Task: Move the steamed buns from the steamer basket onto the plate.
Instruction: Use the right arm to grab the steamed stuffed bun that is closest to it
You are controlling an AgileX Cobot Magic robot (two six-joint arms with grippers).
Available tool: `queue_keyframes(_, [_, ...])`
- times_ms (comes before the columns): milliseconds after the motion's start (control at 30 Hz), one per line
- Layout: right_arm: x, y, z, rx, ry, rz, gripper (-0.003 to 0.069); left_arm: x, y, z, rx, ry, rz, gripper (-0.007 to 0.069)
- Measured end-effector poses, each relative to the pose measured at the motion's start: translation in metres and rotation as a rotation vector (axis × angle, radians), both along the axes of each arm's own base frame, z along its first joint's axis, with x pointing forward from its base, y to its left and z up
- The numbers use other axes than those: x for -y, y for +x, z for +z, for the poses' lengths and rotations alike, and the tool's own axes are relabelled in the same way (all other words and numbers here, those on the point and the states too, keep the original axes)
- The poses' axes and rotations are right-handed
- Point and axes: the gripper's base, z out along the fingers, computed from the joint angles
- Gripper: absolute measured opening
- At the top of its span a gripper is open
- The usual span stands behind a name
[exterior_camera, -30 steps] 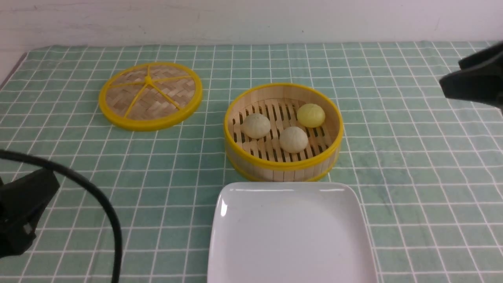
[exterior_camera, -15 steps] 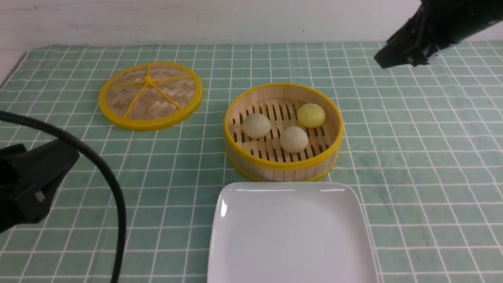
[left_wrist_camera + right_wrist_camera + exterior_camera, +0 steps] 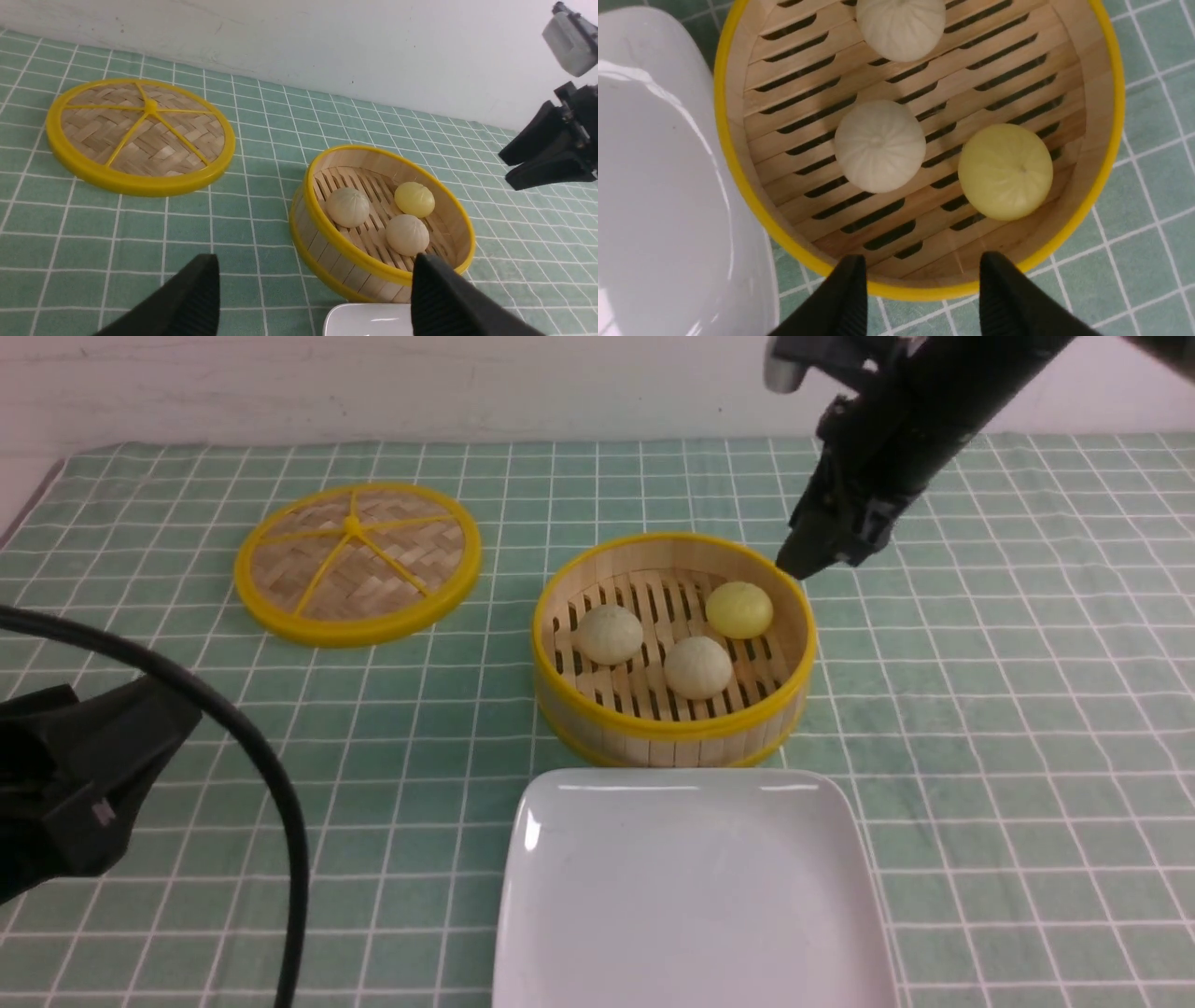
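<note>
The steamer basket (image 3: 672, 730) stands mid-table with three steamed buns inside: a yellow one (image 3: 738, 609) and two beige ones (image 3: 609, 634) (image 3: 697, 666). The white plate (image 3: 691, 896) lies bare just in front of it. My right gripper (image 3: 801, 565) hangs open over the basket's far right rim. In the right wrist view its jaws (image 3: 923, 257) straddle that rim (image 3: 1111, 140), empty, a short way from the yellow bun (image 3: 1005, 171). My left gripper (image 3: 159, 719) is raised at the near left, wide open (image 3: 314, 256) and holding nothing.
The flat woven lid (image 3: 358, 563) lies at the back left on the green checked cloth. A black cable (image 3: 271, 821) loops by the left arm. The cloth's left edge (image 3: 33, 495) and the white wall behind bound the area.
The right arm swung from the far right edge up, leftward and down to the basket's far right rim. The left gripper drifted slightly up and to the right. Buns unmoved.
</note>
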Motion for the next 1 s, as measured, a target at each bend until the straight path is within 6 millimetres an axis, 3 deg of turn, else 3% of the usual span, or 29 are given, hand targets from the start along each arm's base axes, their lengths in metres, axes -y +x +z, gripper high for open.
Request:
queue_keyframes(267, [-0.028,0.018,-0.04,0.071,-0.083,-0.012,0.0415,0.003,-0.002,-0.003,-0.034,0.002,-0.037,0.0544])
queue_keyframes(467, [-0.028,0.034,-0.065,0.109,-0.127,-0.058,0.0461,0.004,-0.003,-0.004,-0.05,0.004,-0.054,0.0544])
queue_keyframes(1000, [-0.03,0.048,-0.086,0.167,-0.152,-0.068,0.0465,0.005,-0.003,-0.005,-0.063,0.009,-0.067,0.0544])
